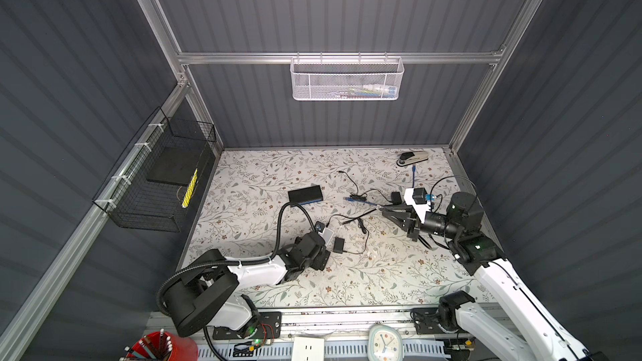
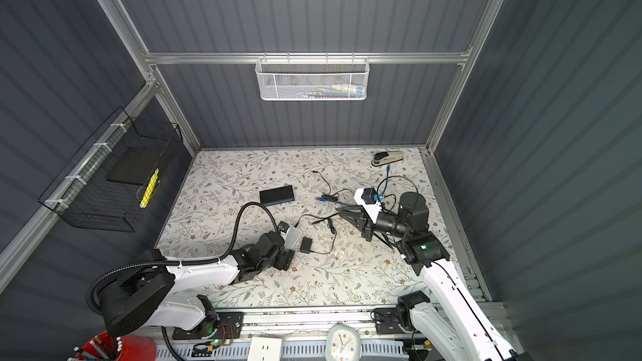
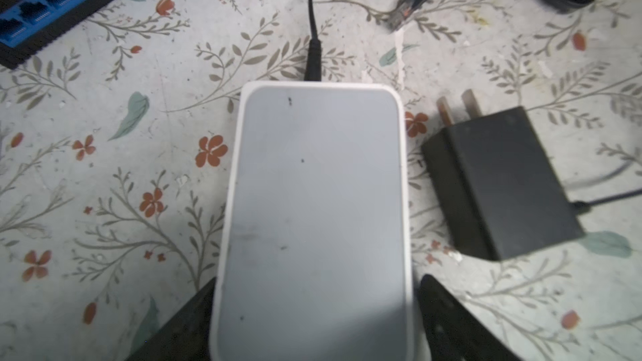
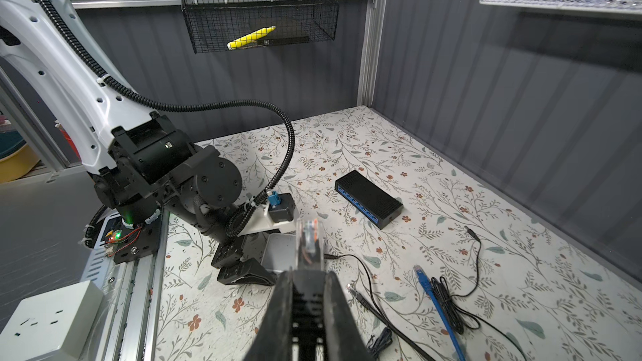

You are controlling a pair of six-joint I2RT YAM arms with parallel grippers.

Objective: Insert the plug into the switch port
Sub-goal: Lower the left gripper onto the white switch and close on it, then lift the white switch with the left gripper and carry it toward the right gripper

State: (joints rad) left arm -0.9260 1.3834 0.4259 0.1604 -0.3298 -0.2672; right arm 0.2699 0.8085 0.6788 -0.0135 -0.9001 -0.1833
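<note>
Between plug (image 4: pixel 309 237) and switch (image 1: pixel 305 194) lie loose cables (image 1: pixel 351 198).

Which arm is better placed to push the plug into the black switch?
Right. The right gripper is shut on the clear plastic network plug, with the black box-shaped switch with blue ports ahead of it. The left gripper is open astride the flat white box.
</note>
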